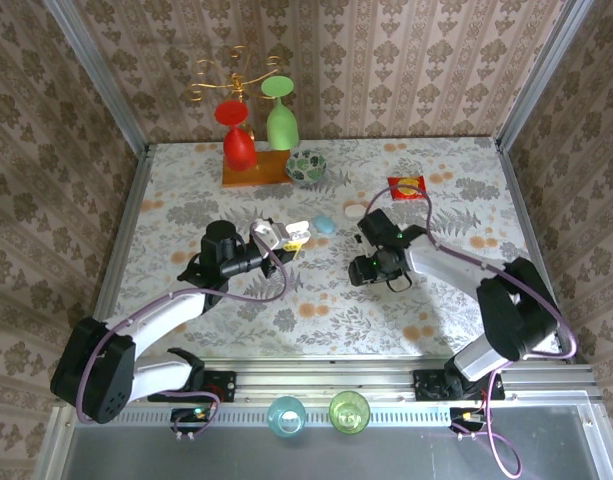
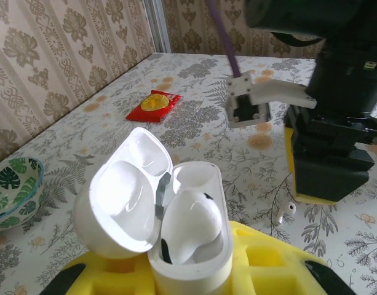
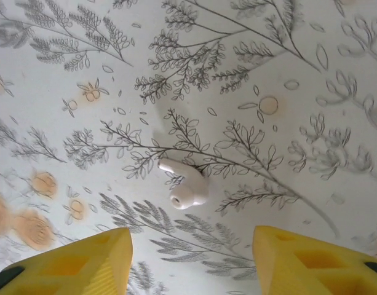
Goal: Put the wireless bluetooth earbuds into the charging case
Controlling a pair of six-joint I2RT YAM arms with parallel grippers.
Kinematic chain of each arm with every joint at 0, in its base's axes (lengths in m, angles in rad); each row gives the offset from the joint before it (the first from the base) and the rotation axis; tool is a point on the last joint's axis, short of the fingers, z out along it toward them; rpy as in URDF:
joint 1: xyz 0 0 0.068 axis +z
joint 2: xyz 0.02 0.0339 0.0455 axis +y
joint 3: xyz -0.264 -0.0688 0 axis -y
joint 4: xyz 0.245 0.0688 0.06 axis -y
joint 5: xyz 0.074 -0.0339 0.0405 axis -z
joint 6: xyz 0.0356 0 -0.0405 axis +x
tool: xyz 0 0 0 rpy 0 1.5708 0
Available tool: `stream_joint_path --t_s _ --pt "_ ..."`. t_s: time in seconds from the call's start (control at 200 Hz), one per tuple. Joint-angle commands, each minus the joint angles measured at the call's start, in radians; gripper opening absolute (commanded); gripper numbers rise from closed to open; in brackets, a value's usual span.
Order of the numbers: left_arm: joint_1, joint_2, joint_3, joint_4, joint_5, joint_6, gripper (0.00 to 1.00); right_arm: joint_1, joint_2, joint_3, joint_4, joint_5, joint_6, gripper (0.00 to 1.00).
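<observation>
The left gripper (image 1: 282, 238), left of centre in the overhead view, clamped its yellow fingers (image 2: 265, 255) on the open white charging case (image 2: 176, 246). The case stood low in the middle of the left wrist view, its lid (image 2: 123, 203) tipped back to the left. One earbud (image 2: 191, 224) sat in a well of the case. A second earbud (image 3: 183, 184) lay loose on the floral table (image 3: 286, 74), at the centre of the right wrist view. It lay just above the right gripper (image 3: 189, 243), whose yellow fingers stood apart with nothing between them. A red packet (image 2: 154, 104) with a yellow emblem lay in the upper left of the left wrist view, its print too small to read. A leaf-patterned bowl (image 2: 10, 184) sat at that view's left edge.
</observation>
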Motion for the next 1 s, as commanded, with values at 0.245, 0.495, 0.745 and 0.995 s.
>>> stream_joint_path --t_s 0.245,0.495,0.745,0.995 --pt "0.012 -0.013 -0.02 0.049 -0.003 -0.017 0.09 -0.021 -0.045 -0.202 0.323 -0.187 0.508 0.53" --pt "0.012 -0.023 -0.028 0.046 0.0 -0.025 0.09 -0.036 0.048 -0.143 0.307 -0.154 0.452 0.44" --pt "0.012 -0.029 -0.031 0.036 -0.006 -0.02 0.1 -0.047 0.124 -0.033 0.224 -0.09 0.342 0.39" --pt "0.012 -0.035 -0.041 0.041 -0.013 -0.019 0.1 -0.055 0.234 0.099 0.155 -0.122 0.235 0.36"
